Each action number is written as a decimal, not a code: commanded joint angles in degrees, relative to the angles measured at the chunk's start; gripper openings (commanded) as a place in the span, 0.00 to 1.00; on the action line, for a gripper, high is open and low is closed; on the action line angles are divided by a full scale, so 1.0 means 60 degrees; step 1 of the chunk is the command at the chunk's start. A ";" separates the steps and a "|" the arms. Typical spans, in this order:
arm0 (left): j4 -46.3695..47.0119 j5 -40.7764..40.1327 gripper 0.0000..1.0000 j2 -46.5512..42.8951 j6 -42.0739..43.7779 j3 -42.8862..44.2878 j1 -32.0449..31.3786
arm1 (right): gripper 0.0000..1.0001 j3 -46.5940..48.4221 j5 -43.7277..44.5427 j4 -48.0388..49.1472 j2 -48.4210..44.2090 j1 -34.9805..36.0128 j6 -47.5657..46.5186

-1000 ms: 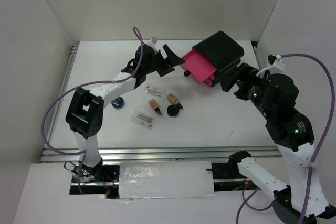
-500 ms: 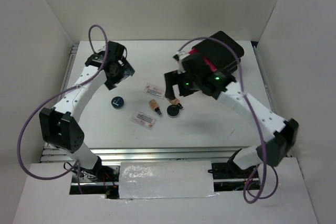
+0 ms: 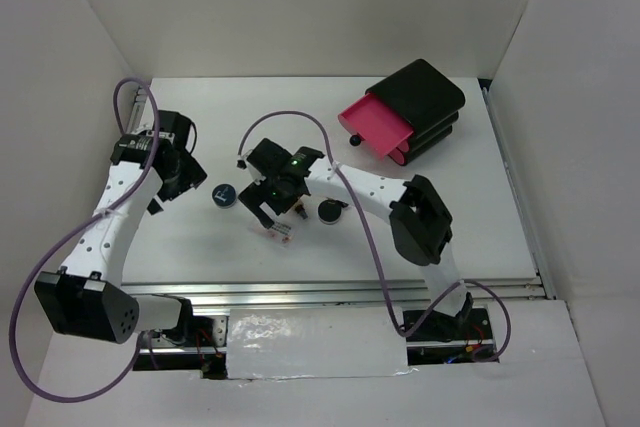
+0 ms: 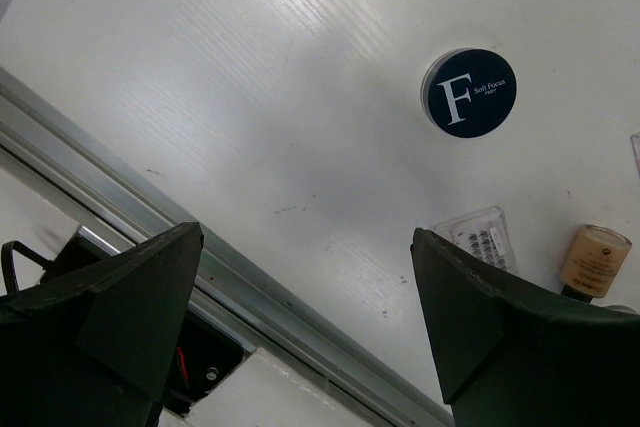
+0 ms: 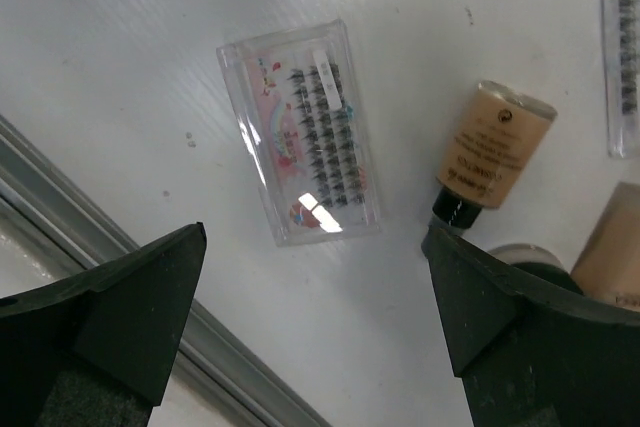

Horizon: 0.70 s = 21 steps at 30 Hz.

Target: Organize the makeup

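Currently right gripper spread wide and empty above the flat lash sachet on the table; left gripper likewise released, near a round compact. Risk: thin sachet skids out of the pinch, or a finger knocks the tan bottle just beside it rolling

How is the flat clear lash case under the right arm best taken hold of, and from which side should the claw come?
Take the lash case across its two long edges, near the middle, coming straight down from above. It lies flat and thin on the table, so its narrow width suits the fingers best. The open right claw probably spans that width.
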 commanded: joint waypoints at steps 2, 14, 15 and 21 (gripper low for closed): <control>-0.0149 0.0191 0.99 -0.0456 0.0800 0.0036 0.0131 | 0.99 0.1410 -0.0136 -0.0004 0.0686 0.0090 -0.0551; -0.0282 0.0499 0.99 -0.0632 0.1387 0.0520 0.0248 | 0.98 0.2160 0.0011 -0.0239 0.2269 0.0208 -0.0610; -0.0267 0.0514 0.99 -0.0646 0.1416 0.0505 0.0263 | 0.98 0.2145 -0.0033 -0.0238 0.2312 0.0222 -0.0610; -0.0135 0.0807 0.99 -0.0588 0.1533 0.0330 0.0336 | 0.97 0.1750 0.0186 -0.0151 0.2547 0.0500 -0.0566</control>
